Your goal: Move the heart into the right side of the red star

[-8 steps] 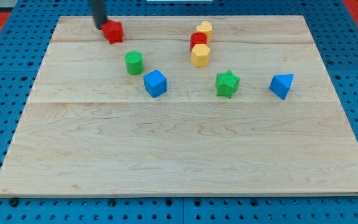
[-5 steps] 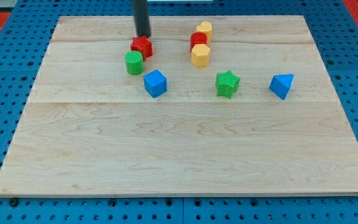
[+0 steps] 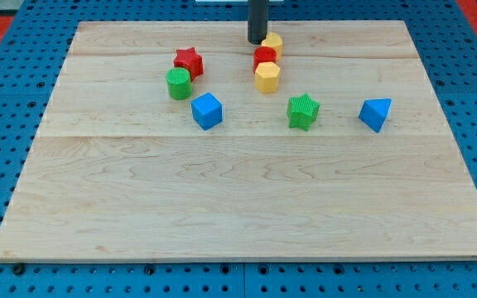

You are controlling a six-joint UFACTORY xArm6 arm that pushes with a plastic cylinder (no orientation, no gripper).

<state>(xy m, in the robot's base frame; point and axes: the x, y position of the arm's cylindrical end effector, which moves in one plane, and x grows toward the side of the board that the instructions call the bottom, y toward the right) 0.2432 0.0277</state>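
Note:
The red star (image 3: 188,60) lies near the view's top, left of centre, touching the green cylinder (image 3: 178,84) below it. The yellow heart (image 3: 273,41) lies to the right, at the top of a short column with a red block (image 3: 264,58) and a yellow hexagonal block (image 3: 267,75) below it. My tip (image 3: 257,40) stands just left of the yellow heart, close against it, well to the right of the red star.
A blue cube (image 3: 207,110) lies below the green cylinder. A green star (image 3: 303,111) and a blue triangular block (image 3: 375,113) lie to the right. The wooden board (image 3: 238,215) rests on a blue pegboard.
The red star was pushed right and down, now against the green cylinder. My tip then left it and moved right to the yellow heart's left side.

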